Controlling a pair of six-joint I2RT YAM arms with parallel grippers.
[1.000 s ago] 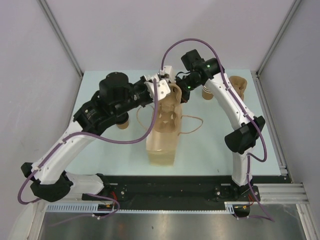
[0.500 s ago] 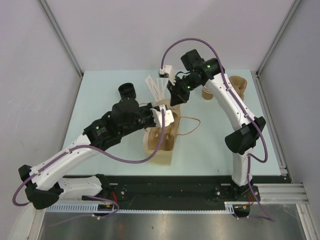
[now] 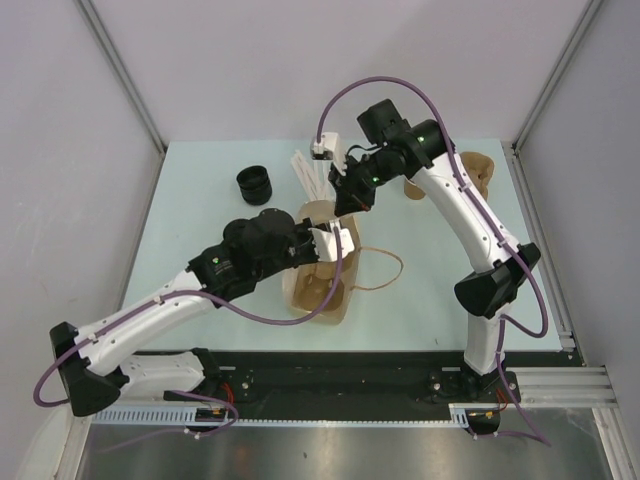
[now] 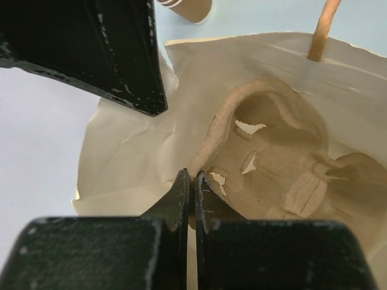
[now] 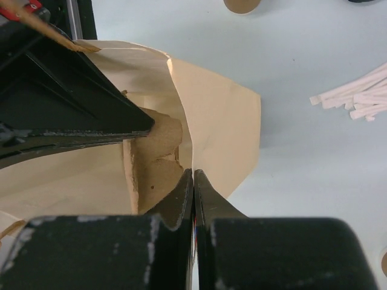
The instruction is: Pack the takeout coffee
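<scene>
Grips paper bag [image 3: 322, 292] by opposite rims, left tool [image 4: 192, 181] and right tool [image 5: 192, 178] pinched shut; with likely takeout coffee [image 5: 242, 5] leftward across bench [image 3: 200, 165], nearer left tool.

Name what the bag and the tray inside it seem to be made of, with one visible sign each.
The bag looks like thin kraft paper, matte tan: it shows sharp creases and fine wrinkles. The tray inside it is probably moulded paper pulp, rough and dull, with thick rounded cup hollows and ragged cut-outs.
</scene>
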